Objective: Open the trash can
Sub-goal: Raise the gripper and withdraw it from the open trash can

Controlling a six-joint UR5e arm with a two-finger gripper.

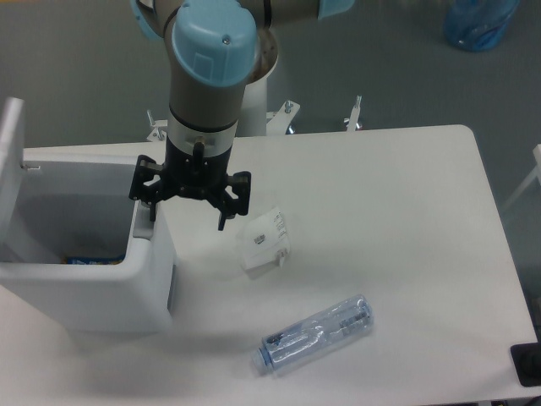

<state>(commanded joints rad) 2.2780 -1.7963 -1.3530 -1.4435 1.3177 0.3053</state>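
White trash can [84, 288] sat at counter's [397, 245] left w/ lid up; something blue was seen inside. Pincer [188, 216], fingers spread apart, hung over its right rim. Clear bottle [314, 335] lay nearby.

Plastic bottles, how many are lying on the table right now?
1. The clear plastic bottle lies on its side near the table's front edge, right of the open trash can. The bin's interior is partly hidden.

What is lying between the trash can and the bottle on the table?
In the camera view, only a small white wrapper lies between the trash can and the bottle.
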